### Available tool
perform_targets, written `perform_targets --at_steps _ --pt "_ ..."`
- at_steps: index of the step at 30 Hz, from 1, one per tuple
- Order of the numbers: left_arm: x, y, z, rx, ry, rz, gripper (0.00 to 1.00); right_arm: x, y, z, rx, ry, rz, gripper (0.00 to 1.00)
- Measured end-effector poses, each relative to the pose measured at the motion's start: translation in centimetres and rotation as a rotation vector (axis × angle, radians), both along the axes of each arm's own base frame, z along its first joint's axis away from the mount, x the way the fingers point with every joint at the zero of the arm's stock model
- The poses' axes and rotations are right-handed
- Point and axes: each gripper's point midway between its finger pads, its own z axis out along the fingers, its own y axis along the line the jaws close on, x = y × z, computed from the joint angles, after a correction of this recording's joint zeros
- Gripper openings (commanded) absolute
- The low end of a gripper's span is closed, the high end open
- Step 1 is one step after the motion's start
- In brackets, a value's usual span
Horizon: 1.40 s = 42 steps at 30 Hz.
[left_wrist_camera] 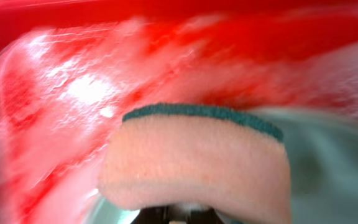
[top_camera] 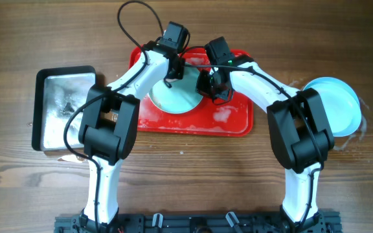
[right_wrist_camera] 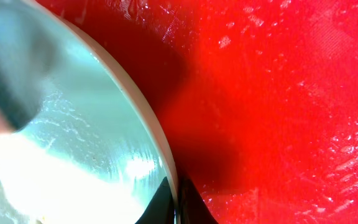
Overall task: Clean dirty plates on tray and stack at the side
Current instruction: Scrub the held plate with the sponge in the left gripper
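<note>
Wooden table (top_camera: 193, 184), red tray (top_camera: 233, 127), plate (top_camera: 179, 101) (under sponge (left_wrist_camera: 194, 163))

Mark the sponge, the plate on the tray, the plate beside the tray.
sponge (left_wrist_camera: 194, 165): left wrist view, pink face.
plate on the tray (top_camera: 173, 98): overhead view, bare lower part.
plate beside the tray (top_camera: 342, 103): overhead view, inner surface.
</note>
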Motion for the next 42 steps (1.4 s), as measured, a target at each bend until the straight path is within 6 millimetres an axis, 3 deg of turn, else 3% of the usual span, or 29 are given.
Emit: perform_targets --at_steps 3,9,15,18,21,24,31,36,42 --pt "-2.3 2.6 -0.1 0.127 0.083 0.034 0.04 0.0 0.1 0.0 0.002 -0.002 0.001 0.04" --pt "-7.1 3.8 -0.3 0.17 0.292 0.017 0.04 -0.3 0.6 0.0 0.008 0.002 0.014 0.04" --pt "-9.9 1.0 -0.6 -0.047 0.458 -0.098 0.04 -0.3 0.5 0.0 0.007 0.004 0.013 0.04" --pt "-10.5 -2.3 -0.5 -0.251 0.494 -0.192 0.04 -0.3 0.4 0.0 0.005 0.005 0.012 0.04" --pt "-9.8 -5.1 -0.3 -0.395 0.458 -0.262 0.04 -0.2 0.2 0.0 0.003 0.004 0.006 0.04" --pt "-7.6 -8.3 0.1 -0.524 0.353 -0.351 0.04 -0.2 0.2 0.0 0.002 0.002 0.006 0.04" --pt "-2.5 -11.1 1.4 -0.6 0.106 -0.438 0.04 -0.1 0.1 0.0 0.0 0.0 0.003 0.04" --pt "-0.2 -8.7 0.6 -0.458 0.038 -0.246 0.04 0.0 0.1 0.0 0.001 -0.001 0.003 0.04" --pt "0.0 -1.1 -0.1 -0.107 0.002 0.079 0.04 0.0 0.1 0.0 0.001 -0.001 0.003 0.04"
